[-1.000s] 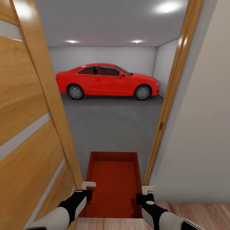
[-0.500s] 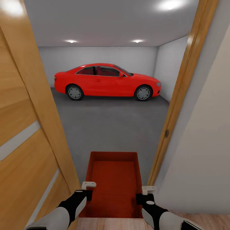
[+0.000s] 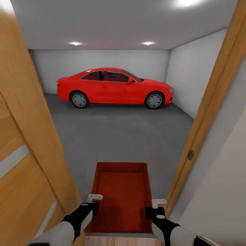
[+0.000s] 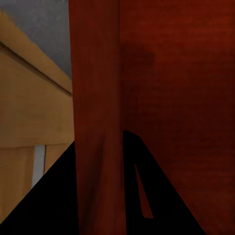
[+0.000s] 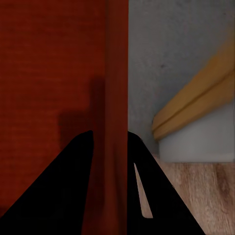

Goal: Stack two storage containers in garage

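Storage container [image 3: 123, 194] — carried at the garage doorway.
Left gripper [image 3: 94, 197] clamped on its left wall, right gripper [image 3: 158, 202] on its right wall; wooden door [image 3: 24, 143] left, door frame [image 3: 208, 112] right; beyond — grey concrete floor [image 3: 119, 136], red car [image 3: 114, 87] by the far wall.

**Container held in the doorway, car across the garage**

A storage container [image 3: 121, 198] sits between the left gripper [image 3: 94, 198] and right gripper [image 3: 158, 203], apparently gripped by its side walls. A wooden door [image 3: 24, 150] stands left, the door frame [image 3: 208, 112] right. Beyond lies the floor [image 3: 119, 136], with the car [image 3: 114, 87] before the back wall [image 3: 102, 59].
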You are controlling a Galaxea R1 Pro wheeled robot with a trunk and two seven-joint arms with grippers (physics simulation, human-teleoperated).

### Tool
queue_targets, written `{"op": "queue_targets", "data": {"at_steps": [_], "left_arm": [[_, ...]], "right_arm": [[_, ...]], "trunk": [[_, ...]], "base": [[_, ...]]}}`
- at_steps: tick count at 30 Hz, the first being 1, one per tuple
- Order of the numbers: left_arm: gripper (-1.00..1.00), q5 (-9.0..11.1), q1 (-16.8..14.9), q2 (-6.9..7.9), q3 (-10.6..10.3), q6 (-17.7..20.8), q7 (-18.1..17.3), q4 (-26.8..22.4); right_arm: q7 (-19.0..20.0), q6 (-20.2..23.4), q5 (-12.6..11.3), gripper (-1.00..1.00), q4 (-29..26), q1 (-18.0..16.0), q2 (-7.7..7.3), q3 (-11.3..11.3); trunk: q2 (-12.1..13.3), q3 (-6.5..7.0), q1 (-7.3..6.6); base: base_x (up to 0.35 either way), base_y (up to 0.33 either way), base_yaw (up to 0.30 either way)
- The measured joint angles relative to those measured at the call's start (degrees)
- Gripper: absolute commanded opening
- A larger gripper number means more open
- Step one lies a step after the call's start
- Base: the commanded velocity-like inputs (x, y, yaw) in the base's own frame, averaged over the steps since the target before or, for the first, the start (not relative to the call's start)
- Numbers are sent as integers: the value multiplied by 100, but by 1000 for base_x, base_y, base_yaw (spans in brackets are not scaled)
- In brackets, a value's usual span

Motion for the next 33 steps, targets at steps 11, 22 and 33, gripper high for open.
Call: {"op": "queue_targets", "data": {"at_steps": [11,22,33], "left_arm": [[-100,7,0,1,-5,-1,-1,1],[-100,17,0,2,-13,-1,0,1],[-100,8,0,1,-6,-1,0,1]], "right_arm": [[0,0,0,-100,1,0,0,1],[1,0,-4,-100,1,0,0,5],[0,0,-1,-100,1,0,0,2]], "trunk": [[1,0,2],[0,0,1],[0,0,0]], "base": [[280,47,0],[86,1,0],[315,0,0]]}}
